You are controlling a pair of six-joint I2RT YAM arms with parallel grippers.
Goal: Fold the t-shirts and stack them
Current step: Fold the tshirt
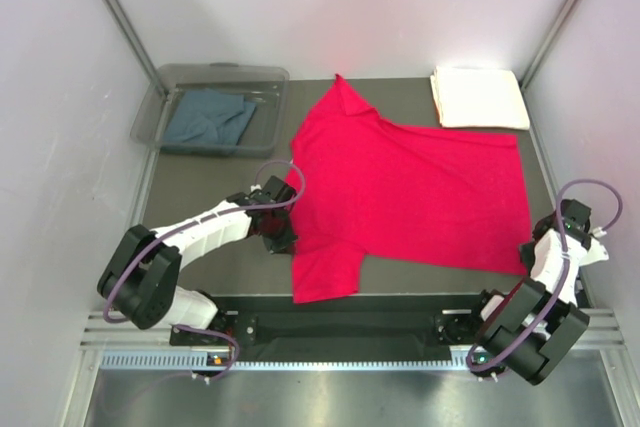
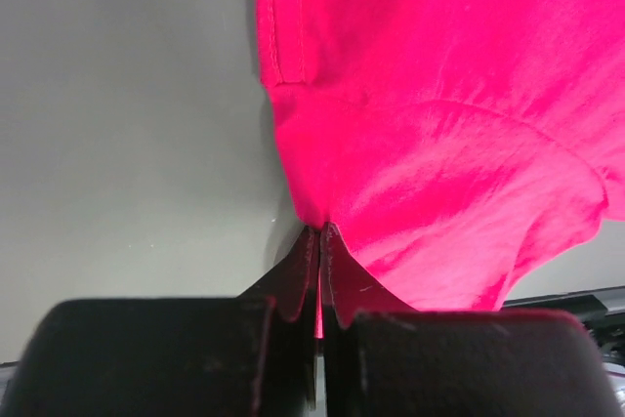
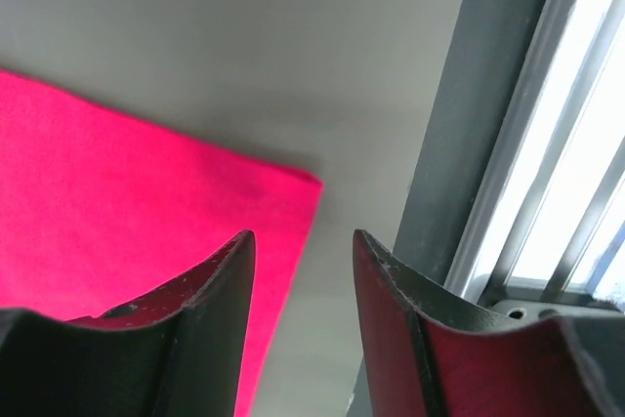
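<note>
The bright red t-shirt (image 1: 410,187) lies spread flat on the dark table, one sleeve toward the front. My left gripper (image 1: 284,225) is shut on the shirt's left edge; in the left wrist view its jaws (image 2: 321,236) pinch a fold of the red cloth (image 2: 439,144). My right gripper (image 1: 530,252) is open and empty just off the shirt's front right corner (image 3: 293,187); its left fingertip (image 3: 229,261) overlaps that corner. The cream-white t-shirt (image 1: 478,97) lies folded at the back right. The slate blue-grey t-shirt (image 1: 208,117) lies crumpled in the bin.
A clear plastic bin (image 1: 160,107) stands at the back left. White walls enclose the table on three sides. A metal rail (image 1: 350,332) runs along the front edge. The table's right frame (image 3: 459,144) is close beside my right gripper.
</note>
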